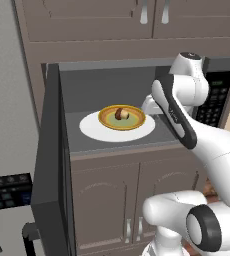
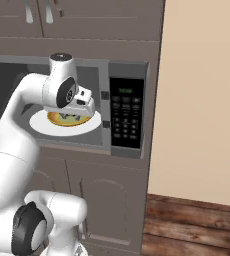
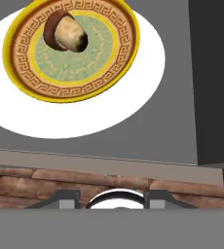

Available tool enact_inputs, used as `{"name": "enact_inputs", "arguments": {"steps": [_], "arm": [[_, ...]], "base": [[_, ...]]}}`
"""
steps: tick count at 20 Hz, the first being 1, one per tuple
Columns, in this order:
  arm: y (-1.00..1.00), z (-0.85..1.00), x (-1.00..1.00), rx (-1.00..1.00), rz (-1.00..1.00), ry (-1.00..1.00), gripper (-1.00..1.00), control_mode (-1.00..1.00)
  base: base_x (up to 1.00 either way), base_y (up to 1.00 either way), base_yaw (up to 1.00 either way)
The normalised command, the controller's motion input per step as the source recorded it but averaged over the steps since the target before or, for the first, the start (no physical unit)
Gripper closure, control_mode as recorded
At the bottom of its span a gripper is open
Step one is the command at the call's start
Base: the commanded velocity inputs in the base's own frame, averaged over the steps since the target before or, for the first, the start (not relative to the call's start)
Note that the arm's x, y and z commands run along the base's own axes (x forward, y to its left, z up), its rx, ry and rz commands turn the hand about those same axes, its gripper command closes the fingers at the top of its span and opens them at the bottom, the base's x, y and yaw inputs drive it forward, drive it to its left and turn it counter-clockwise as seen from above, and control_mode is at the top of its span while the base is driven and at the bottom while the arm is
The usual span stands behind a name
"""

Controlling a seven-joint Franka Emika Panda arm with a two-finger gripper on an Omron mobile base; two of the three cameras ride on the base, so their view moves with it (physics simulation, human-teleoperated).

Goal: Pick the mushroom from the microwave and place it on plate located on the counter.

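Note:
The microwave stands open, its dark door swung out to the left. Inside, a white turntable disc carries a yellow-rimmed dish with a green centre. The mushroom lies on its side on that dish, brown cap and pale stem. My hand hovers at the front right of the cavity, just short of the dish. In the hand view my gripper has its tips apart with nothing between them, and the mushroom is well ahead, up and left. The plate and the counter are out of view.
The keypad panel bounds the cavity on the right. Brown cabinet doors lie below the microwave and others above it. A beige wall and wood floor are to the right. The open door blocks the left side.

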Motion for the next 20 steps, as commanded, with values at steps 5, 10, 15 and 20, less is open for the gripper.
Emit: {"name": "enact_inputs", "arguments": {"steps": [5, 10, 15, 20], "arm": [[-0.01, -0.08, -0.07, 0.0, 0.0, -0.01, -1.0, -1.0], [0.16, -0.37, -0.41, 0.0, 0.09, -0.23, -1.0, -1.0], [0.29, -0.2, 0.01, 0.03, 0.13, -0.25, -1.0, -1.0], [0.24, 0.09, 0.21, 0.05, 0.02, -0.08, -1.0, -1.0]], "base": [[0.0, 0.0, 0.0], [0.0, 0.0, 0.0], [0.0, 0.0, 0.0], [0.0, 0.0, 0.0]]}}
